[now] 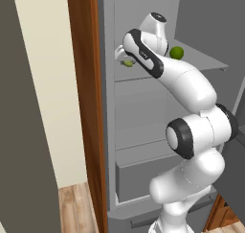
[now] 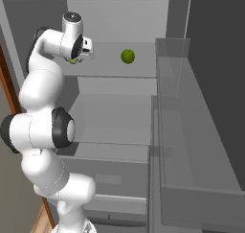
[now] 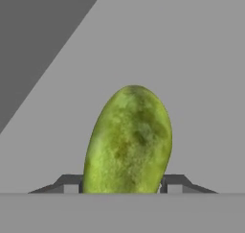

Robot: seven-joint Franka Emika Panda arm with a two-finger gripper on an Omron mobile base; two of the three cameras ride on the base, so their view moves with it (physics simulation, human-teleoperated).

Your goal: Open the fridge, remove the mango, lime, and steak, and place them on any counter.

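Sitting between gripper fingertips, touching both, mango

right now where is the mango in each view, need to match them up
Left base view: the mango peeks out at upper middle, left of the white arm, on the fridge shelf.
Right base view: mango at upper left, under the gripper.
Hand view: mango fills the lower middle, between the fingertips.
Shared landmark: the lime on the same shelf.

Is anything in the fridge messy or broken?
Nothing stands out. The fridge shelves look tidy, the lime sits on the top shelf, and the gripper has its fingers on either side of the mango.
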